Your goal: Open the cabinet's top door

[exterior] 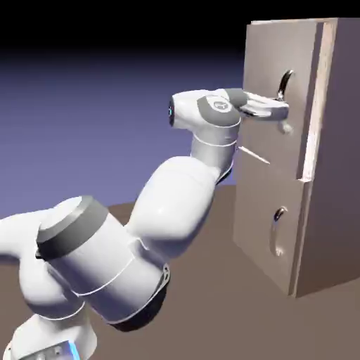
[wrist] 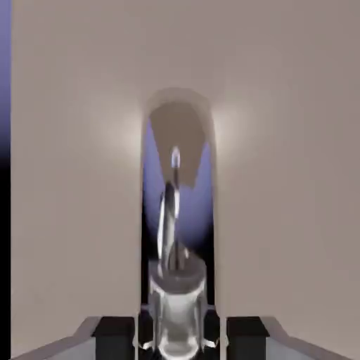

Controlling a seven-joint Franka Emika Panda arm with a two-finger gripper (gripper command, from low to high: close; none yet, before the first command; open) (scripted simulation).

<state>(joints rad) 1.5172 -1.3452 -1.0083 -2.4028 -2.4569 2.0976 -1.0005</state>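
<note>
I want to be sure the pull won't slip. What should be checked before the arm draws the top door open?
1. Gripper shut on the top door's handle: ok, the bar sits between the fingers.
2. Right handle, not the lower door's handle: ok.
3. Grip centred on the bar: ok in the hand view.
4. Top door ajar already: cannot tell.
5. Swing path clear of the arm: cannot tell.
</note>
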